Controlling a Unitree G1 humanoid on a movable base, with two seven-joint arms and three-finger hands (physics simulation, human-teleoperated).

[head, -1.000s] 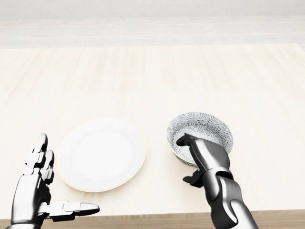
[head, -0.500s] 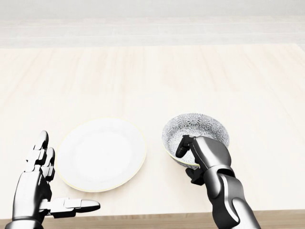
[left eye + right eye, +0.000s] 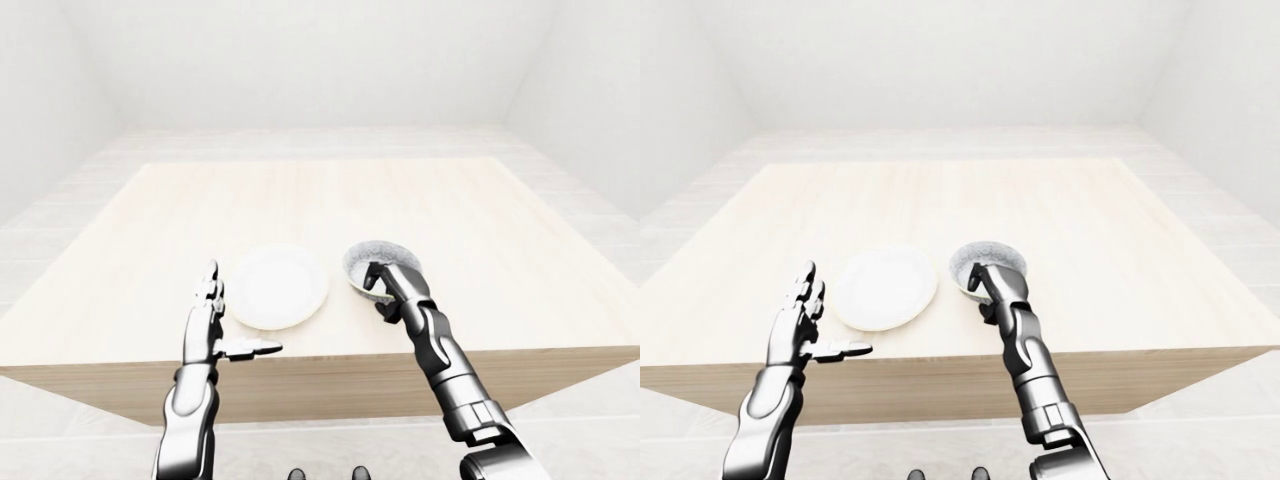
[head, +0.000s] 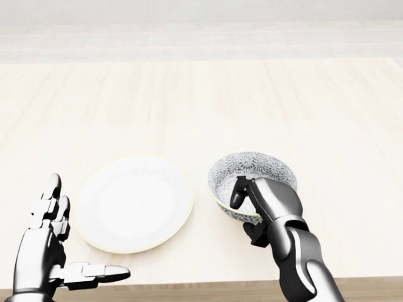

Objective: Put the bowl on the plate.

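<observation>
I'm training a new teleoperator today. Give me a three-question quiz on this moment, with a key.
1. True or false: the bowl already sits on the plate.
2. Which hand grips the bowl's rim? A) left hand B) right hand
3. Fill in: in the head view, the plate lies to the ____ of the bowl.

Key: 1. False, the bowl is beside the plate, apart from it. 2. B; the left hand is open beside the plate. 3. left.
</observation>
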